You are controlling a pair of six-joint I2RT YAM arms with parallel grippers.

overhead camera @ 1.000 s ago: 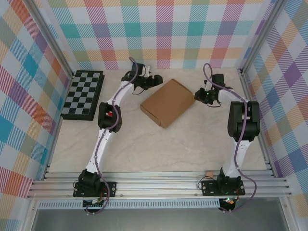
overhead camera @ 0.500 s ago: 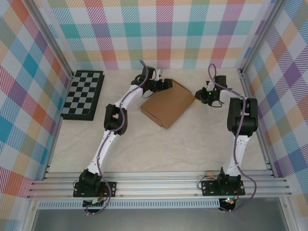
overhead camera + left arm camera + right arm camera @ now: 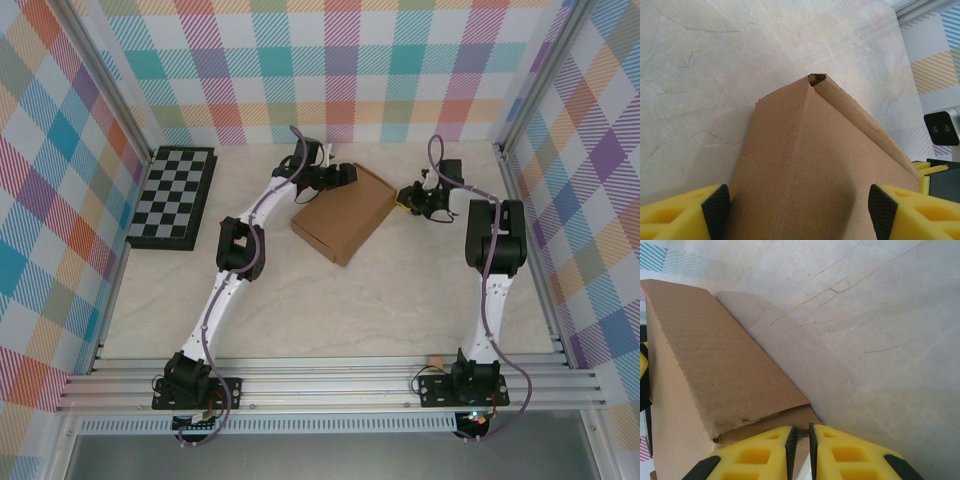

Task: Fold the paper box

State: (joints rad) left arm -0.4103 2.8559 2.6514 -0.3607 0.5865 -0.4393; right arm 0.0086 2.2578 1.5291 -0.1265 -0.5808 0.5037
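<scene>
The paper box (image 3: 345,214) is a shallow brown cardboard box lying closed on the table, turned diagonally. My left gripper (image 3: 340,176) is over the box's far corner. In the left wrist view the left gripper (image 3: 800,210) is open, one black pad (image 3: 716,210) at the box's left edge and the other well to the right, with the box top (image 3: 805,150) between them. My right gripper (image 3: 408,196) is at the box's right corner. In the right wrist view the right gripper (image 3: 800,427) is nearly shut, its tips against a low flap edge of the box (image 3: 705,365).
A black-and-grey chessboard (image 3: 175,195) lies at the far left. A tiny cardboard scrap (image 3: 434,361) sits by the right arm's base. Plaid walls and metal posts close in the back and both sides. Open tabletop (image 3: 330,310) lies in front of the box.
My left arm swung right from beside the box to over its far corner, and its jaws narrowed a little. My right gripper edged left toward the box's right corner.
</scene>
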